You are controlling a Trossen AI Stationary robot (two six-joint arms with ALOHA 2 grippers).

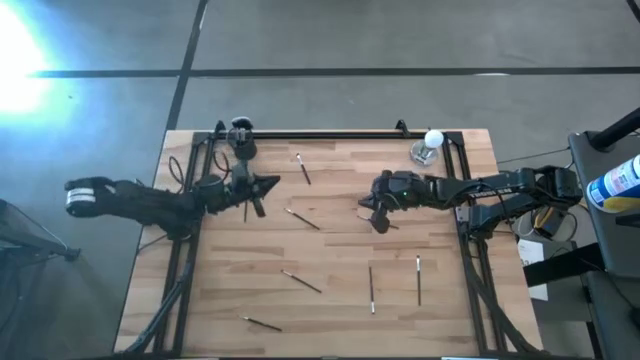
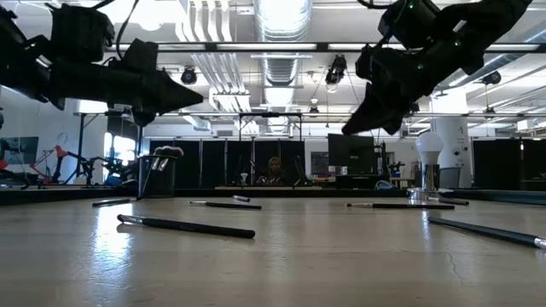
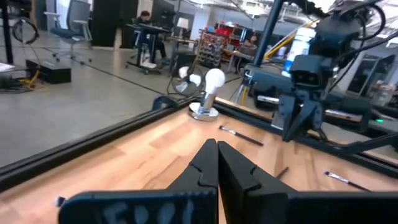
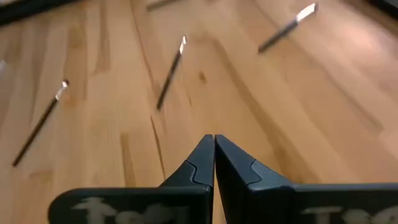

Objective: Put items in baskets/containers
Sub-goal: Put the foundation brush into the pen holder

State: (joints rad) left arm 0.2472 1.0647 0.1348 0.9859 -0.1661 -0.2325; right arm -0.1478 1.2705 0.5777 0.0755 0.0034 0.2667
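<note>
Left end effector [image 1: 268, 184], fingers together and empty, hovers at centre-left of the desk [image 1: 330, 300], just below the cup [image 1: 241, 133] at upper left. Sticks [image 1: 301, 282] lie scattered across the middle and lower frame. Right end effector [image 1: 377, 222], fingers together and empty, hangs right of centre over a stick. Judged step: between picks. Next move calls for opening over a stick.

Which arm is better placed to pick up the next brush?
Right, probably. Its end effector hangs shut and empty right over a brush mid-table. The left end effector, also shut and empty, sits nearer the cup, with the closest brush farther off.
</note>
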